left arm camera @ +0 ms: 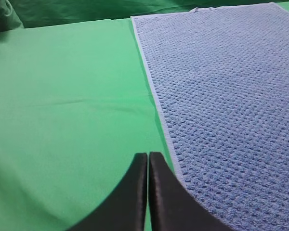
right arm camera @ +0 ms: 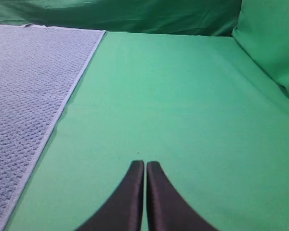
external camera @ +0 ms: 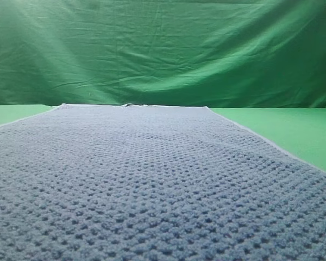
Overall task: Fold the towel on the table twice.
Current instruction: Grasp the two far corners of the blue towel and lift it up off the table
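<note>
The blue-grey waffle-knit towel (external camera: 152, 185) lies flat and unfolded on the green table (external camera: 293, 130), filling most of the exterior high view; neither gripper shows there. In the left wrist view the towel (left arm camera: 226, 96) spreads to the right, its pale hem running just right of my left gripper (left arm camera: 148, 156), which is shut and holds nothing above the bare table (left arm camera: 62, 110). Seen from the right wrist, the towel (right arm camera: 29, 86) lies at the left, and my right gripper (right arm camera: 145, 164) hangs shut and empty over the table (right arm camera: 183, 106), well right of the hem.
A wrinkled green backdrop cloth (external camera: 163, 49) hangs behind the table. It also rises along the right side (right arm camera: 274, 43) and at the far left corner (left arm camera: 2, 17). A small fold or tag (external camera: 129, 104) sits at the towel's far hem.
</note>
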Controlling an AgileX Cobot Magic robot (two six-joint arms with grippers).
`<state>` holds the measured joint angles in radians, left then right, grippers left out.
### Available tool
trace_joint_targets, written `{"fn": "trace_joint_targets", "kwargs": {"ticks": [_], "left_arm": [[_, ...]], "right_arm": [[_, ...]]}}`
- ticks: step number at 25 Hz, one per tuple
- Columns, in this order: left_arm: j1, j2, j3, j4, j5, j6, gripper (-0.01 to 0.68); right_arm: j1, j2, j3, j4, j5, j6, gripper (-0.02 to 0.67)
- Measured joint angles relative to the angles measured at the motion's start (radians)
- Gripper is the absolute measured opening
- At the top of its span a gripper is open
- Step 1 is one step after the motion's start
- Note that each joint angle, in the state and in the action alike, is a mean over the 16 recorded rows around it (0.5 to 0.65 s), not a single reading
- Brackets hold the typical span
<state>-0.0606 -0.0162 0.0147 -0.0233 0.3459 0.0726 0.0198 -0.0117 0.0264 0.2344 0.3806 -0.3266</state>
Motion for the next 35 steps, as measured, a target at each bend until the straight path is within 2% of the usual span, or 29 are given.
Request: {"fn": "trace_joint_targets", "kwargs": {"ticks": [23, 35], "left_arm": [[0.0, 0.0, 0.0, -0.01, -0.015, 0.0, 0.0], [0.0, 0.0, 0.002, -0.073, -0.283, 0.0, 0.0]], "right_arm": [[0.0, 0.0, 0.0, 0.005, -0.005, -0.017, 0.0], [0.0, 0.0, 0.0, 0.052, -0.168, -0.046, 0.0]]}}
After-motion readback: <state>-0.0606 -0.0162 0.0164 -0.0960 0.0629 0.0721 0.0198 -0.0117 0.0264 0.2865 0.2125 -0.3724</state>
